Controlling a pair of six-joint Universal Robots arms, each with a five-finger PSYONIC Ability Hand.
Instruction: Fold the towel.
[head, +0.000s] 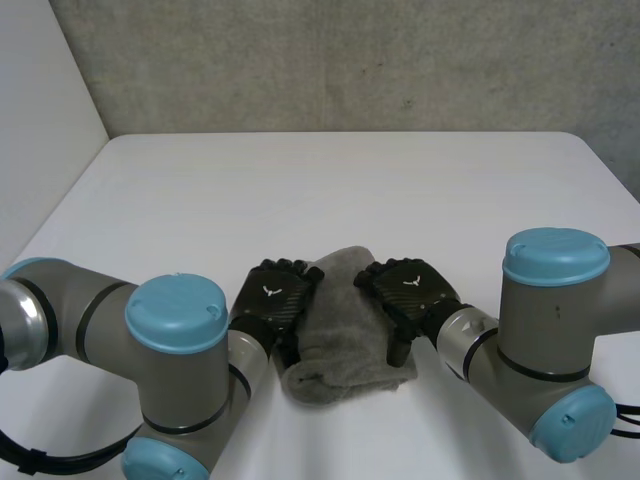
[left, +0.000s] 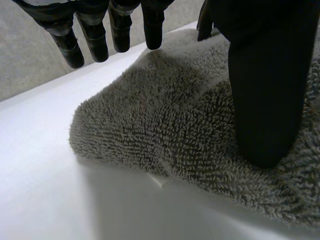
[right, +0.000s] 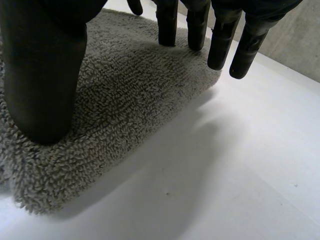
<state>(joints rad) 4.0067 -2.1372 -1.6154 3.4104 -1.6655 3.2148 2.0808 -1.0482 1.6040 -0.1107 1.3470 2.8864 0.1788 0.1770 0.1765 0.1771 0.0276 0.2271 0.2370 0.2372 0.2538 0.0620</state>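
Head view: towel (head: 345, 335), soft, limp, apparently bunched; left hand (head: 272, 298) and right hand (head: 408, 287) straight-fingered, gripping nothing; take corners.

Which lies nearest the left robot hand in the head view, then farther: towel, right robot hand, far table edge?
1. towel, touching its right side.
2. right robot hand, across the towel.
3. far table edge, well beyond.
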